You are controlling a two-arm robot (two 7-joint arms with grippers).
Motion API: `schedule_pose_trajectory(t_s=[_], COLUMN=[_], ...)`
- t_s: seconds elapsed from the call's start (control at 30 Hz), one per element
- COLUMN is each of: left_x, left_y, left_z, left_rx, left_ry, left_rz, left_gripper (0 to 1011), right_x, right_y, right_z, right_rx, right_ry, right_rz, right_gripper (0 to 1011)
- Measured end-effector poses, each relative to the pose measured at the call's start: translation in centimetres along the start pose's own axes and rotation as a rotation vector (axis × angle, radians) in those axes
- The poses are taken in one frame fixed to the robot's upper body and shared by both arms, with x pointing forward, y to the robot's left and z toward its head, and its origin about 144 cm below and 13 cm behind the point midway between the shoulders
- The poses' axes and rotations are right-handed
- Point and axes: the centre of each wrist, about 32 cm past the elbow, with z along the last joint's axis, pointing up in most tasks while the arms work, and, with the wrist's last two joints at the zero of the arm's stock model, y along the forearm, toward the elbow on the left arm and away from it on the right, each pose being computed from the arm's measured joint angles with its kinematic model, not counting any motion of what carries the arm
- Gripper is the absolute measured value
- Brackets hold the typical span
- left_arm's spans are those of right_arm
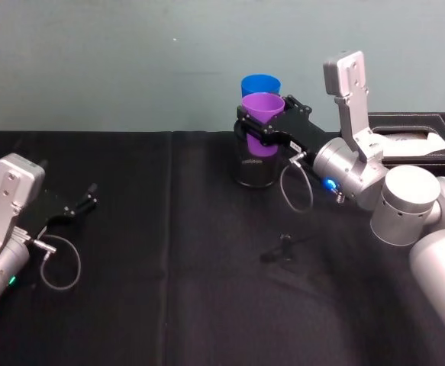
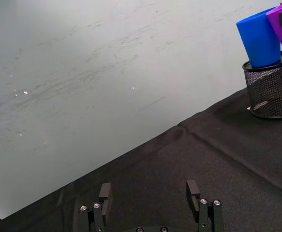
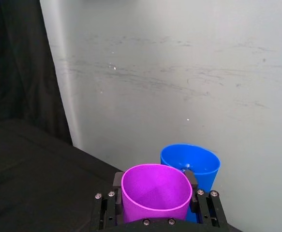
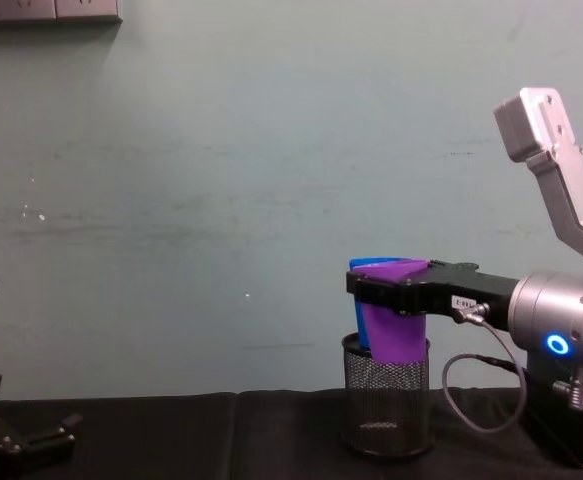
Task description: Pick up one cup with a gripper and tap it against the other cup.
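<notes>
Purple cup [image 1: 262, 114] gripped; the tap on the blue cup [image 1: 260, 82] looks unfinished.
Left gripper [image 2: 149, 193] hovers above the black cloth [image 1: 169, 305], jaws spread with nothing between them. Right gripper [image 1: 272, 131] has its jaws clamped on the purple cup's sides, the cup's base hanging in front of a mesh pot [image 1: 254, 171]. The blue cup stands just beyond those jaws, and whether the cups touch is unclear. Grasp done; tap likely pending.

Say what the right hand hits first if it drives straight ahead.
Likely the bright blue plastic tumbler, just beyond the purple plastic tumbler the right hand grips; the gap is unclear.
</notes>
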Motion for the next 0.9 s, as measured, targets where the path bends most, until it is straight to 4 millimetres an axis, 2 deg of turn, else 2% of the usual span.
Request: schedule_pose_trajectory(t_s=[0.9], left_x=[0.0], left_y=[0.0], left_z=[0.0], left_rx=[0.0], left_ry=[0.0], left_rz=[0.0], left_gripper=[1000], right_x=[-0.05], right_y=[0.06], right_z=[0.11], right_rx=[-0.006], right_ry=[0.0], right_rz=[-0.003], right_gripper=[755])
